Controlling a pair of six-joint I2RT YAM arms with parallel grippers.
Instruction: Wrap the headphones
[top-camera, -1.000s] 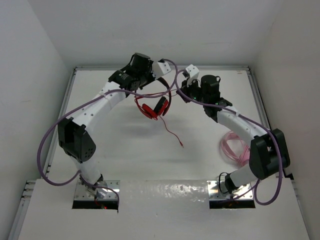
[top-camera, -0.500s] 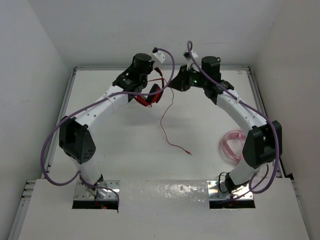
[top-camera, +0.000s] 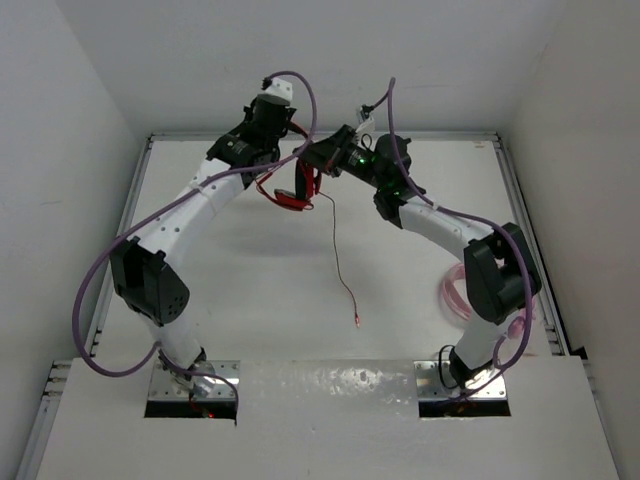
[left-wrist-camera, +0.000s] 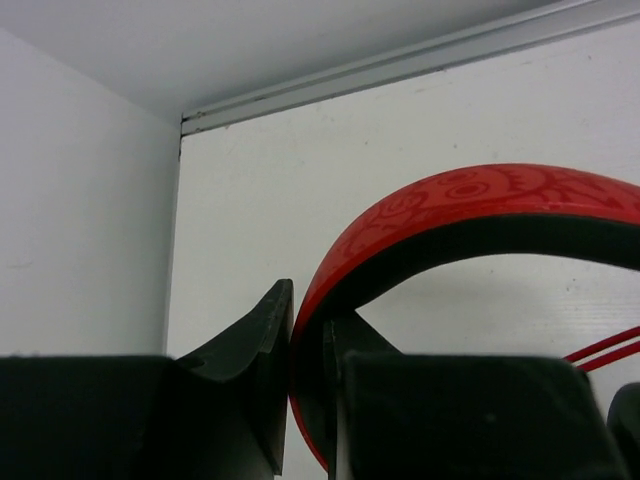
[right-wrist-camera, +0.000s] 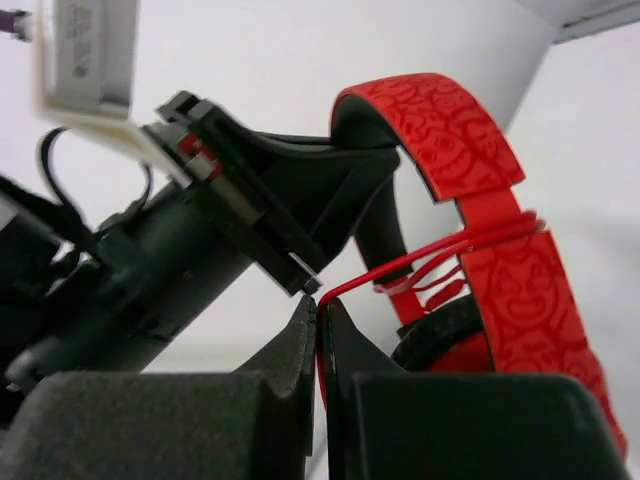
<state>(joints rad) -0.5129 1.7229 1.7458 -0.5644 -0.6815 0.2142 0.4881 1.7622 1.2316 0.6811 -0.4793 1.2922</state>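
The red headphones (top-camera: 291, 196) hang in the air over the far middle of the table. My left gripper (top-camera: 279, 166) is shut on their black-lined headband (left-wrist-camera: 470, 200), pinched between the fingers (left-wrist-camera: 250, 340). My right gripper (top-camera: 309, 171) is right next to the headphones and shut on the thin red cable (right-wrist-camera: 420, 262) just beyond its fingertips. Several turns of cable lie across the headband (right-wrist-camera: 450, 140) above an earcup (right-wrist-camera: 470, 335). The rest of the cable (top-camera: 335, 250) hangs down, its plug end (top-camera: 355, 322) near the table.
A pale pink coiled cable bundle (top-camera: 452, 296) lies at the right, partly behind the right arm. A metal rail (top-camera: 500, 145) edges the table. White walls close in at the back and sides. Purple arm cables loop above both wrists.
Both grippers have moved back and closer together with the headphones. The right gripper has swung left to the headband. The cable's free end has swung left and hangs straighter.
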